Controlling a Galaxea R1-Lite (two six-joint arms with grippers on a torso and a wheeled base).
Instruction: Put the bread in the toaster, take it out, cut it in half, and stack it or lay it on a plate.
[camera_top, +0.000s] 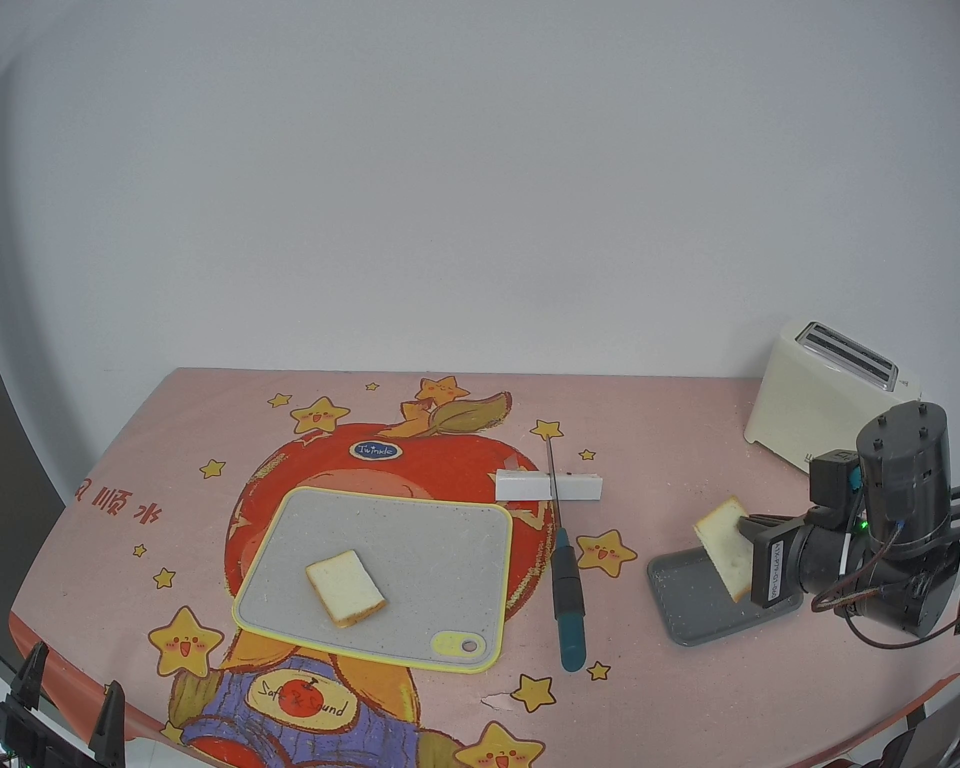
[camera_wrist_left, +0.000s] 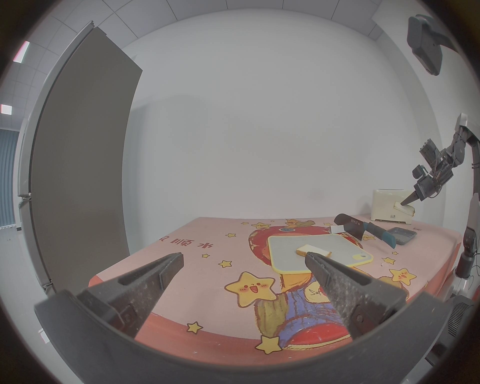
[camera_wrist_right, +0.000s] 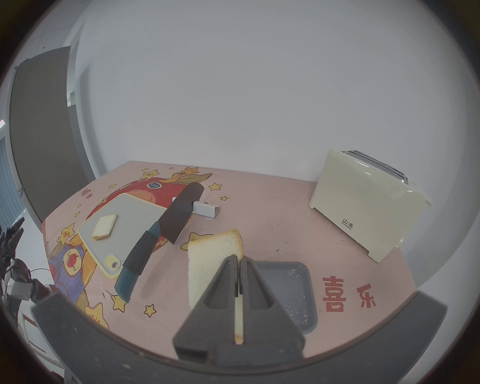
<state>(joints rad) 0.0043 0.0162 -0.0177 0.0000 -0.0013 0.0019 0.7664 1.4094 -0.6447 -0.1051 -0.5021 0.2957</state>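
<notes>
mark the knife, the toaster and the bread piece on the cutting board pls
knife (camera_top: 566, 585), head view, on the dark handle.
toaster (camera_top: 815, 405), head view, on its cream side wall.
bread piece (camera_top: 345, 588), head view, middle of its top face.

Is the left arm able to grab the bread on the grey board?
Probably yes. The open left gripper sits by the near edge of the table, with nothing between it and the pale half slice of bread on the grey yellow-rimmed cutting board. The teal-handled knife lies beyond the board.
</notes>
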